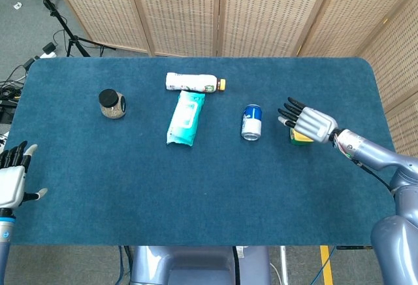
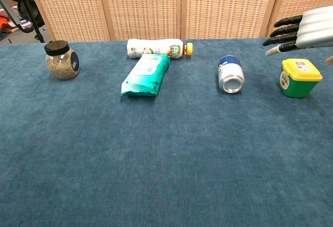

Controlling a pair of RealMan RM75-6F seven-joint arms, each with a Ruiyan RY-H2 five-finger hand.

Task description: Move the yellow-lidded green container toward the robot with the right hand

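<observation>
Two risks stand out. The right hand (image 2: 304,27), fingers spread and holding nothing, hovers above the small green plastic container with the yellow lid (image 2: 298,77), which sits upright near the table's right side, untouched. A descent off-centre could tip or shove it sideways toward the blue-and-silver drink can lying on its side (image 2: 231,74) nearby (round, likely to roll). The left hand (image 1: 12,180) idles open, far away.
</observation>
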